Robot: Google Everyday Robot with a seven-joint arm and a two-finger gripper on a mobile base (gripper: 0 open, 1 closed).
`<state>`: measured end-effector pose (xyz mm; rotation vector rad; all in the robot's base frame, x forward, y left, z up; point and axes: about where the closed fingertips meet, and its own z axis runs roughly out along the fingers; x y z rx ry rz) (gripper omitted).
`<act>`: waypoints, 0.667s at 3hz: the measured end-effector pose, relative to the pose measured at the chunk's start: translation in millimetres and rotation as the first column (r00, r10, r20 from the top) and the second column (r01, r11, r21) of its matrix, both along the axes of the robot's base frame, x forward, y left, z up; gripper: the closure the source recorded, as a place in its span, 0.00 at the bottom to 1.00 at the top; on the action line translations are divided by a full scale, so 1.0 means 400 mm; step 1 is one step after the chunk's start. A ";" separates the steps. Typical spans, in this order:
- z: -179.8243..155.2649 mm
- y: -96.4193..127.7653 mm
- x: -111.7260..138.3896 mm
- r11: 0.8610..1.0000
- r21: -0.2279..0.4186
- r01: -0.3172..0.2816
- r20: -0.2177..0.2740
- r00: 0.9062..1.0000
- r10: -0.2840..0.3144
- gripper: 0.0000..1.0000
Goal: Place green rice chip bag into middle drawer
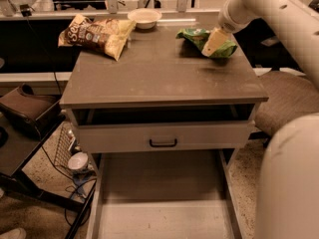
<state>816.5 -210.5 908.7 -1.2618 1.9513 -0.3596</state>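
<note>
The pale two-finger gripper (214, 44) is at the far right corner of the cabinet top, pointing down and to the left, and its tip lies over the small glossy green rice chip bag (192, 34). I cannot tell whether it touches the bag or is above it, or whether the gripper is open, closed, or holding the bag, because it shows only as one pale wedge against the green. The bag lies on the top surface, close to the back and right edges, with its green film showing on both sides of the gripper.

The thick white robot arm (279, 9) goes from the gripper up to the right corner of the view. A large rounded white part of the robot (291, 183) fills the lower right.

The grey-brown flat cabinet top (159, 73) also carries a larger yellow-and-brown chip bag (97, 31) at its far left corner. Just beside that bag, at the back edge, stands a small white round bowl (144, 16). Both are well apart from the green bag.

Below the top there is a dark gap, and under it a pale grey drawer front with a black handle (163, 143). Lower again, the wide shallow grey middle drawer (159, 183) is pulled out toward the camera. Its flat pale floor and low thin side walls are visible.

To the right of the cabinet is a brown padded chair seat (286, 101). To the left is a dark brown bag (25, 108) on a low black table, and on the speckled floor below stands a small round white container (78, 161).
</note>
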 end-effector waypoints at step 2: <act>-0.133 -0.010 0.037 0.996 0.077 0.033 -0.100 0.995 -0.025 0.49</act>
